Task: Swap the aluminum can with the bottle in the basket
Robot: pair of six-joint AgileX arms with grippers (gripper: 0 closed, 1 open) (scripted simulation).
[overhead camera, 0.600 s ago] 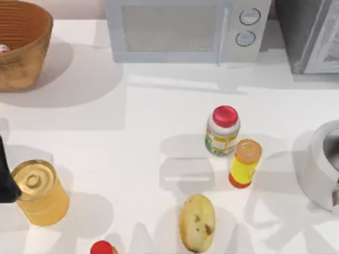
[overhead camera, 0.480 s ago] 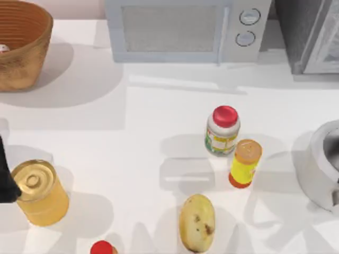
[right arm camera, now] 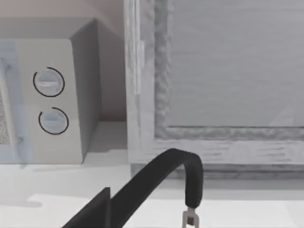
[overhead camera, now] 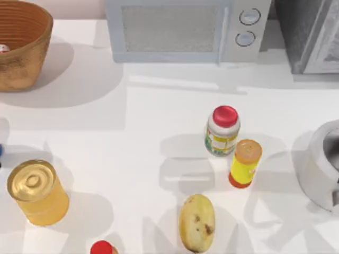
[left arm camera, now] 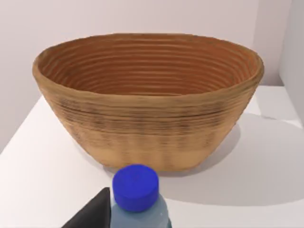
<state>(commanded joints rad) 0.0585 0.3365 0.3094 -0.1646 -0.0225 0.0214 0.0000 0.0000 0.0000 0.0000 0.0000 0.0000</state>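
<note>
The wicker basket (overhead camera: 21, 47) stands at the table's far left corner, and the left wrist view looks at its wall (left arm camera: 152, 128) from close by. A red-and-white sliver of the aluminum can (overhead camera: 2, 48) peeks out inside it at the picture's edge. The blue-capped bottle (left arm camera: 136, 187) stands upright on the table in front of the basket; a blue sliver of it (overhead camera: 0, 151) touches the top view's left edge. My left gripper (left arm camera: 151, 223) is open around the bottle, one dark finger (left arm camera: 92, 213) beside its body. My right gripper (right arm camera: 152, 223) is open, parked facing the grey cabinet.
A large gold tin (overhead camera: 37, 193) stands close to the bottle at front left. A red-capped white bottle (overhead camera: 222, 129), an orange-capped yellow bottle (overhead camera: 245, 163) and a potato (overhead camera: 197, 222) fill the middle. A microwave (overhead camera: 185, 29) lines the back; a white pot (overhead camera: 323, 166) sits right.
The dark shape of my left arm beside the gold tin has slid off the top view's left edge, uncovering a blue sliver there. Nothing else has moved.
</note>
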